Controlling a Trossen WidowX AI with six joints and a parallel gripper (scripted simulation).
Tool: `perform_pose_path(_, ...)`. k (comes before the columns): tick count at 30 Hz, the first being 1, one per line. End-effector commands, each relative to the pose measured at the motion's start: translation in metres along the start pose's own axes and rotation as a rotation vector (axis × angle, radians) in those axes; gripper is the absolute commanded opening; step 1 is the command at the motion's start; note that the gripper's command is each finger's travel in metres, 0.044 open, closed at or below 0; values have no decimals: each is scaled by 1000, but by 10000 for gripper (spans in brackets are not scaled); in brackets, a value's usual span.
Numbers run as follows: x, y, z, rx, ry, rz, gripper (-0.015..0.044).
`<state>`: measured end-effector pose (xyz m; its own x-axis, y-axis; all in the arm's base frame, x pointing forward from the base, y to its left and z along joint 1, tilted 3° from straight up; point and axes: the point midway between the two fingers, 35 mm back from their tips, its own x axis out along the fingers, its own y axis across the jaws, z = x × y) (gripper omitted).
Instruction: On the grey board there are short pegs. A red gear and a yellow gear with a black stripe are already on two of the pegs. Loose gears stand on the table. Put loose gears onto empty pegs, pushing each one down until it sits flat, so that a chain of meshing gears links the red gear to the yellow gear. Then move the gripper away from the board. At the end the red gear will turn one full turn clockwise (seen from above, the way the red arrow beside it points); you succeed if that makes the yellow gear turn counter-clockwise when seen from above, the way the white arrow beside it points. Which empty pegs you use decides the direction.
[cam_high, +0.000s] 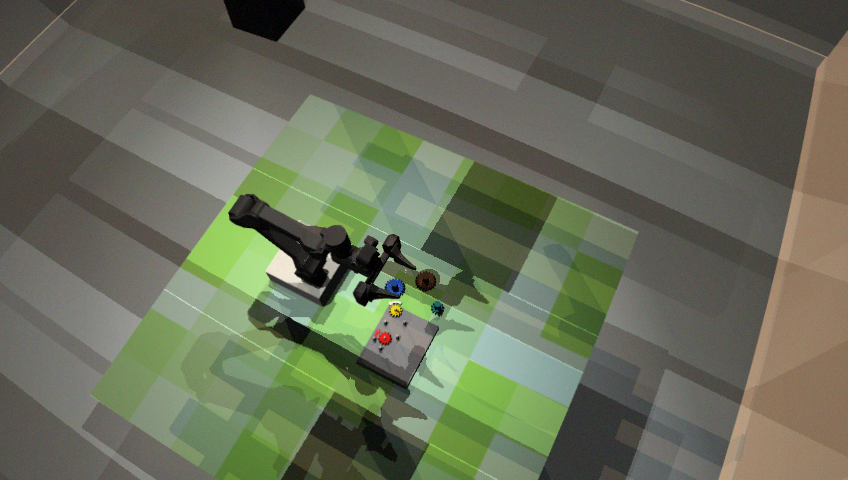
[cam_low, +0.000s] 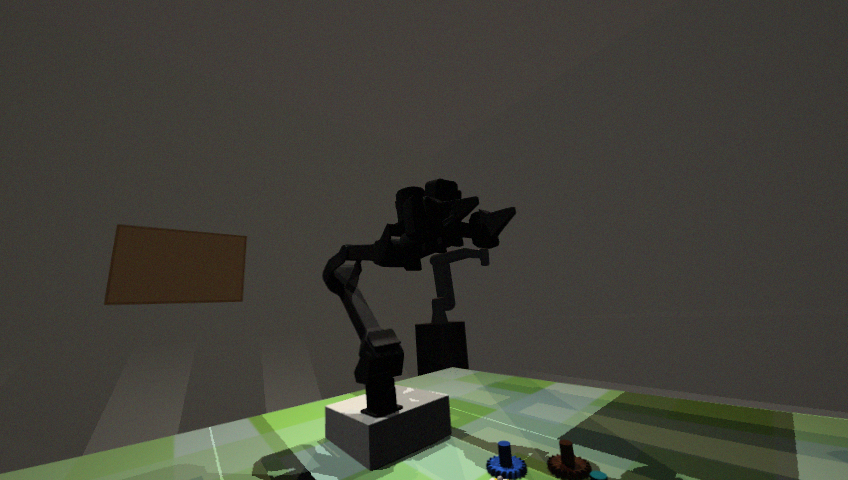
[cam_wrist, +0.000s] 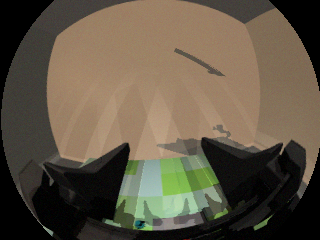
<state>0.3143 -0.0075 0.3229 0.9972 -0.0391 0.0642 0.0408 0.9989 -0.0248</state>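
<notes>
"Since the claw (cam_high: 405, 281) (cam_low: 514, 220) (cam_wrist: 166, 144) hangs wide apart, empty, where's the blue gear (cam_high: 395, 287) (cam_low: 506, 466)?"

"On the desk (cam_high: 511, 380) (cam_low: 285, 437) (cam_wrist: 187, 185); probably light, rigid. Pinch its upright stem (cam_low: 504, 454)."

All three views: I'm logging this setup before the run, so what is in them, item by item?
red gear: one, red, on the board
yellow gear: one, yellow, on the board
board: one, grey, on the table
empty pegs: several, greyish, on the board
blue gear: one, blue, on the table
brown gear: one, brown, beside blue
teal gear: one, teal, near the board
wall panel: one, brown
arm: one, black, on a pale block; jaws open, above the table
</notes>
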Motion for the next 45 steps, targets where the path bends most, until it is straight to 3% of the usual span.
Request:
perform_pose_path(1,2,1,-1,1,10,2,426)
perform_pose_path(9,57,29,-78,22,454,72,440)
perform_pose_path(15,77,56,-149,14,821,111,440)
perform_pose_path(21,75,81,-221,-18,1187,128,440)
perform_pose_path(28,47,105,-294,-89,1601,117,440)
perform_pose_path(45,38,110,-315,-97,1639,114,440)
